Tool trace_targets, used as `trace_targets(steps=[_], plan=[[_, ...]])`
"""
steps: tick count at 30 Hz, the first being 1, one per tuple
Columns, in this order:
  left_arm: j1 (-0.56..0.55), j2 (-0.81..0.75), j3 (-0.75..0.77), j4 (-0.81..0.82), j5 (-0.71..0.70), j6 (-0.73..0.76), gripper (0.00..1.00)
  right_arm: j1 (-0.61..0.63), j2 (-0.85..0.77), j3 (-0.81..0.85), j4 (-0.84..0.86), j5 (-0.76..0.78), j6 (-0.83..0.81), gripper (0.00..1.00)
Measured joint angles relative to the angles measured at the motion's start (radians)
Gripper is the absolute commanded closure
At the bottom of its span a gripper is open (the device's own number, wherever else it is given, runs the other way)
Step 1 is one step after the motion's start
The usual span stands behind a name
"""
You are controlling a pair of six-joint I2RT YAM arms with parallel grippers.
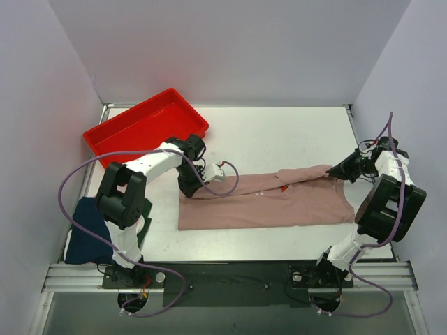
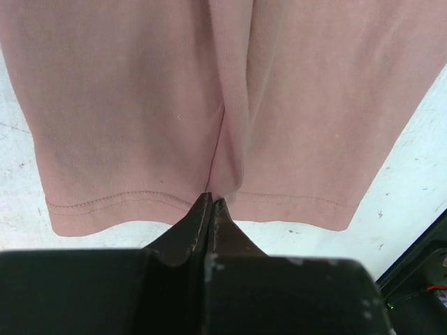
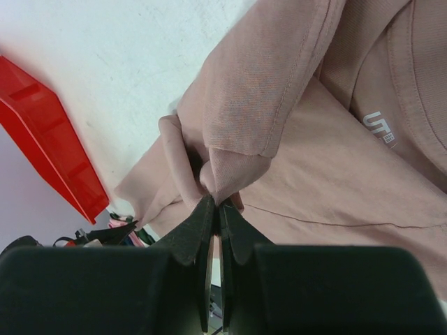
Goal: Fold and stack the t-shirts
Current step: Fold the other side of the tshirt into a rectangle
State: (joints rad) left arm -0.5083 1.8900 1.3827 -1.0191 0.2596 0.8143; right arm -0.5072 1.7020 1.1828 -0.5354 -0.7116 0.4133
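Note:
The dusty-pink t-shirt (image 1: 265, 204) lies stretched sideways across the middle of the table, folded lengthwise. My left gripper (image 1: 189, 190) is at its left end, jaws shut on a pinch of the hem (image 2: 230, 167). My right gripper (image 1: 335, 172) is at the right end. In the right wrist view this gripper (image 3: 215, 202) is shut on a bunched fold of a sleeve (image 3: 237, 150); the neckline with its white label (image 3: 380, 127) lies beyond. The navy blue t-shirt (image 1: 87, 230) sits folded at the table's left edge, beside the left arm's base.
A red plastic tray (image 1: 147, 125) stands at the back left, just behind the left arm. White walls close in the table on three sides. Purple cables loop off both arms. A metal rail runs along the near edge.

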Motion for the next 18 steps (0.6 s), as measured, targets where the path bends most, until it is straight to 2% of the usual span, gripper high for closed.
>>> trace_targets(steps=[7, 12, 15, 18], plan=[[0.019, 0.002, 0.027, 0.076, -0.101, -0.048, 1.00, 0.000, 0.043, 0.051, -0.012, -0.014, 0.006, 1.00], [0.044, 0.006, 0.151, 0.180, -0.186, -0.080, 1.00, 0.000, 0.112, 0.144, -0.013, -0.031, 0.021, 1.00], [0.052, 0.005, 0.187, 0.211, -0.195, -0.079, 1.00, 0.000, 0.128, 0.150, -0.011, -0.029, 0.024, 1.00], [0.053, 0.005, 0.151, 0.208, -0.183, -0.074, 1.00, 0.001, 0.156, 0.147, -0.011, -0.025, 0.023, 1.00]])
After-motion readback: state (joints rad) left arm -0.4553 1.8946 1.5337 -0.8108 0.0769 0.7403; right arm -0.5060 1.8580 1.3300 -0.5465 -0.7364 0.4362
